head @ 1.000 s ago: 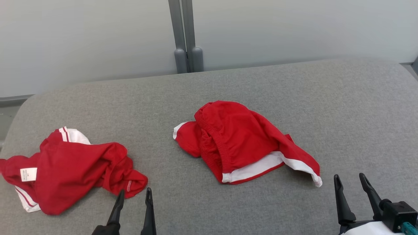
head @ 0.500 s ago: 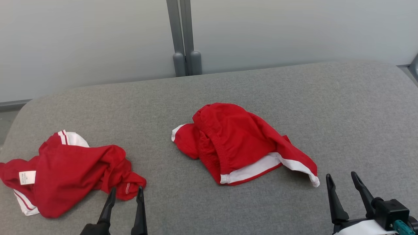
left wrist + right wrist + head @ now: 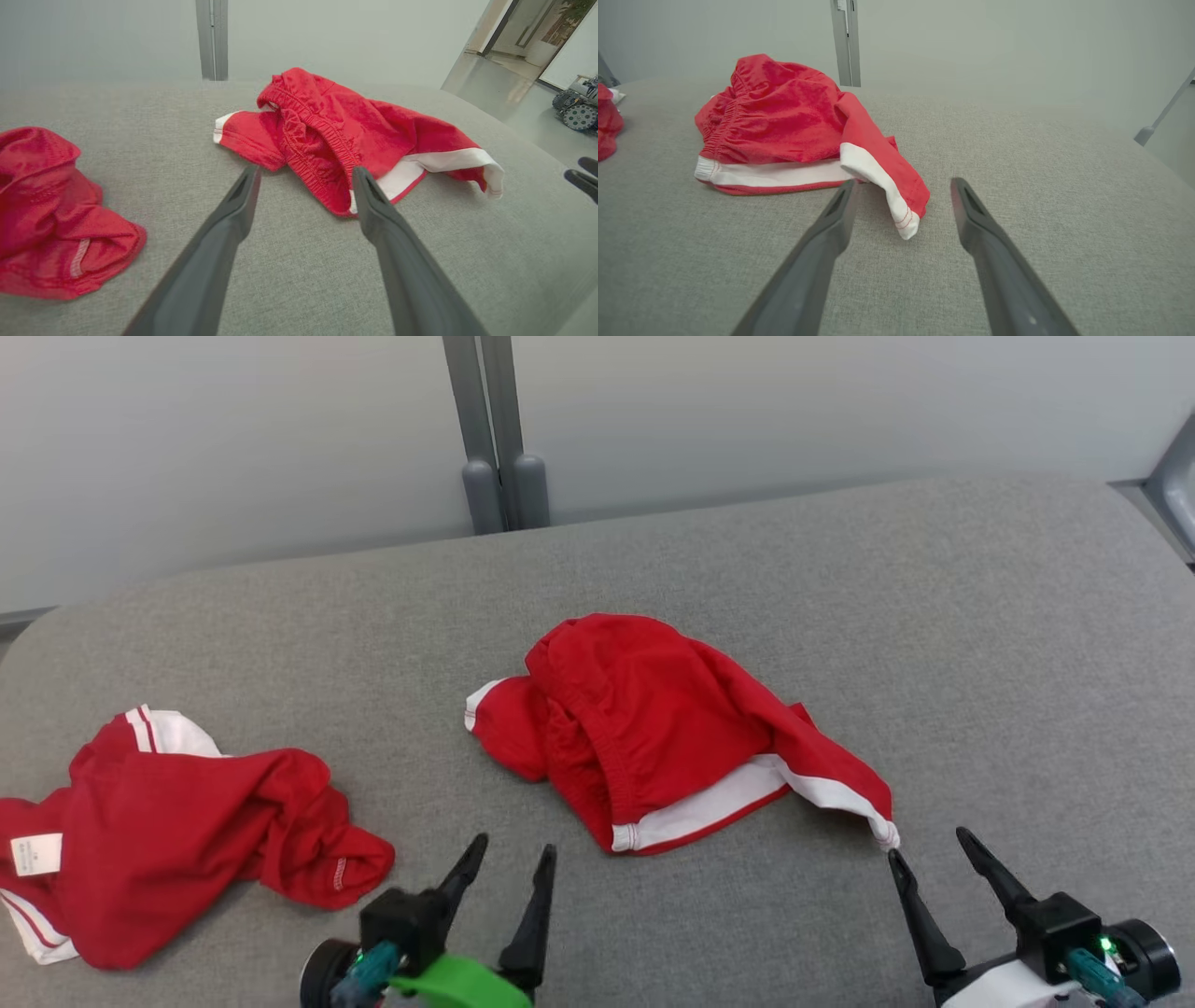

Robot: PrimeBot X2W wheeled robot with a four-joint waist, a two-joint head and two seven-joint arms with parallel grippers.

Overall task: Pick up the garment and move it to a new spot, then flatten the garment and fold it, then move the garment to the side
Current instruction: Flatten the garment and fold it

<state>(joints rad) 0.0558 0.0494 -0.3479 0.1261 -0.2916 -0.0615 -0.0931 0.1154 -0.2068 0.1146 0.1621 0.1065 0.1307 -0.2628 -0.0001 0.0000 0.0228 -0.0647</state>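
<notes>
A crumpled red garment [image 3: 672,728] with white trim lies in the middle of the grey padded surface [image 3: 980,644]. My left gripper [image 3: 513,847] is open just in front of its near left edge, fingers pointing at it. In the left wrist view the garment [image 3: 355,116] lies right beyond the open left gripper [image 3: 306,170]. My right gripper [image 3: 929,845] is open beside the garment's white-hemmed right corner. The right wrist view shows that corner of the garment [image 3: 784,116] reaching between the tips of the right gripper [image 3: 903,183]. Neither gripper holds anything.
A second crumpled red garment [image 3: 177,840] with white trim and a label lies at the near left, also visible as a red heap [image 3: 51,210]. A grey post [image 3: 495,439] and pale wall stand behind the surface. A wheeled machine [image 3: 577,107] is on the floor at the right.
My left gripper has moved right, from beside the left-hand garment to the front of the middle one. The right gripper has edged closer to the white-hemmed corner. The camera has also shifted.
</notes>
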